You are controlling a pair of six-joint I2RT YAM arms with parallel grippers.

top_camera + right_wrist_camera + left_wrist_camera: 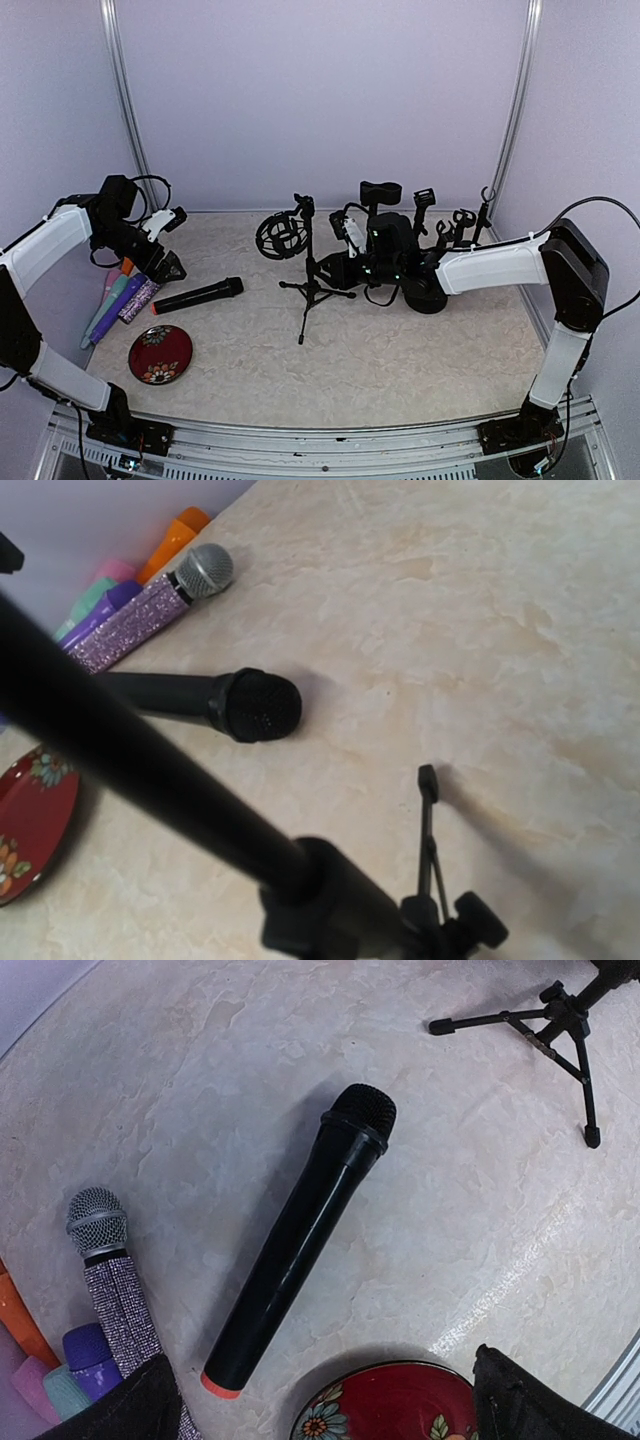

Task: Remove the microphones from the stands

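Microphone (198,296) flat on table (400,350), left of stand (310,280); plate (160,353) before it; other microphones (128,297) further left.

i'm looking at a pale, marbled beige tabletop (420,350) boxed in by plain lavender walls: a far wall (320,100), a left wall (45,110) and a right wall (590,110). thin metal poles (122,90) stand in both far corners. a silver rail (330,440) runs along the near edge. the light looks soft and even to me.

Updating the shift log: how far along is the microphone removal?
Done, apparently: the black microphone lies on the table, off the stand. In hand: right end effector at the stand's pole; left end effector open above the microphone. Remaining: seemingly only withdrawing.
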